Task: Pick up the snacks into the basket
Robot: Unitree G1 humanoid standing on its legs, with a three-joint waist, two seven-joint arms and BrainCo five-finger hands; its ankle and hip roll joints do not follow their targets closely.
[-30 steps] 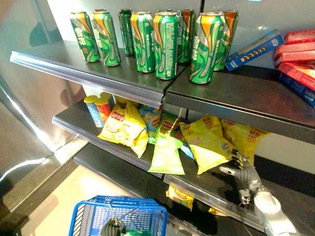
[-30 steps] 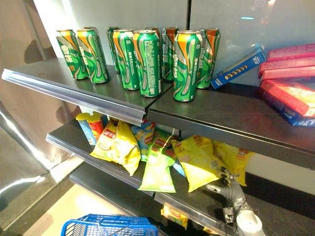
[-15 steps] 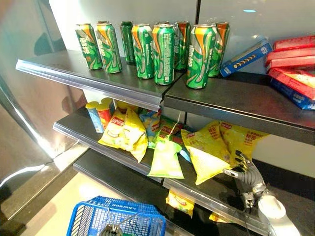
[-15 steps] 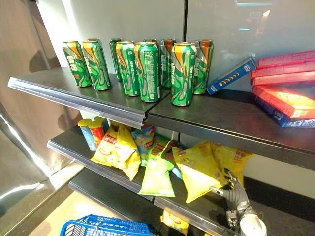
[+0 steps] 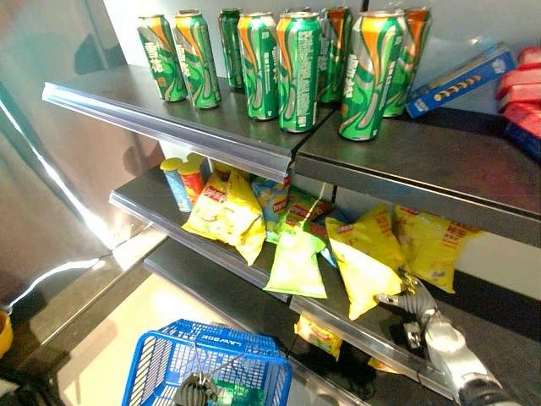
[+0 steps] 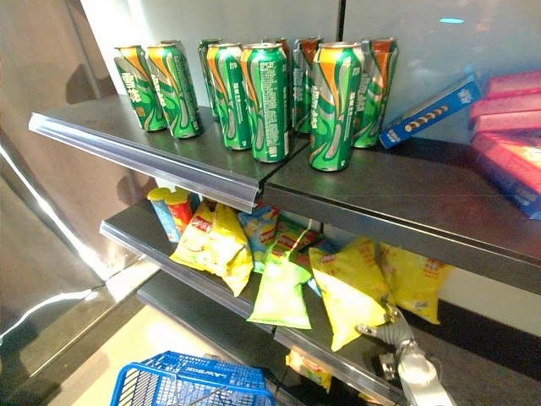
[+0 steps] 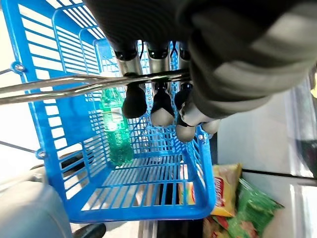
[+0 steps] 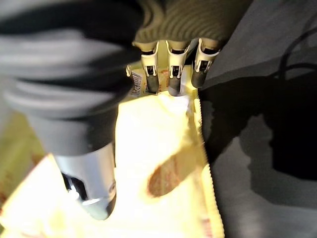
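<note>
Left wrist view shows my left hand (image 7: 198, 74) with fingers clenched round the blue basket's (image 7: 148, 198) wire handle (image 7: 59, 84); my right hand (image 5: 416, 298) reaches the middle shelf (image 5: 203, 245), fingers released and straight over a yellow chip bag (image 5: 365, 269), thumb apart; the bag lies on the shelf.

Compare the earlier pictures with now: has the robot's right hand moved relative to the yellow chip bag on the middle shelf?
Yes. The right hand has closed in on the yellow chip bag; its fingers now reach the bag's lower edge.
</note>
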